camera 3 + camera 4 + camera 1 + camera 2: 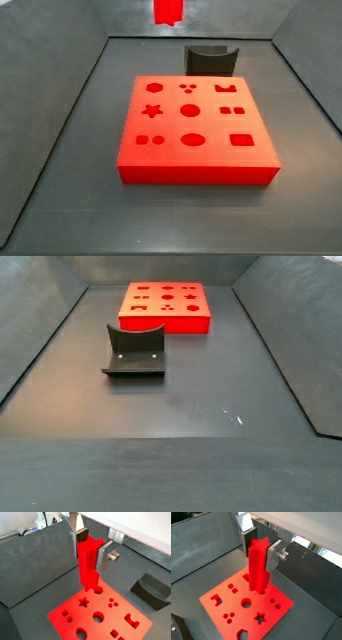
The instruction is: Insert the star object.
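The star object [88,564], a long bright red bar with a star-shaped end, hangs upright between the silver fingers of my gripper [89,549]. The gripper is shut on its upper part, also in the other wrist view [261,549]. The bar [258,567] is held above the flat red block [70,614] with shaped holes, its lower end over the block's edge region. The star-shaped hole [84,602] lies a little apart from the bar's tip, as both wrist views [259,617] show. In a side view only the bar's lower end [167,12] shows, high above the floor behind the block [214,125].
A dark grey curved holder [211,60] stands just behind the red block, also seen in a side view [135,351] and a wrist view [152,589]. Grey walls [67,90] enclose the floor on all sides. The block [167,324] sits near the far wall.
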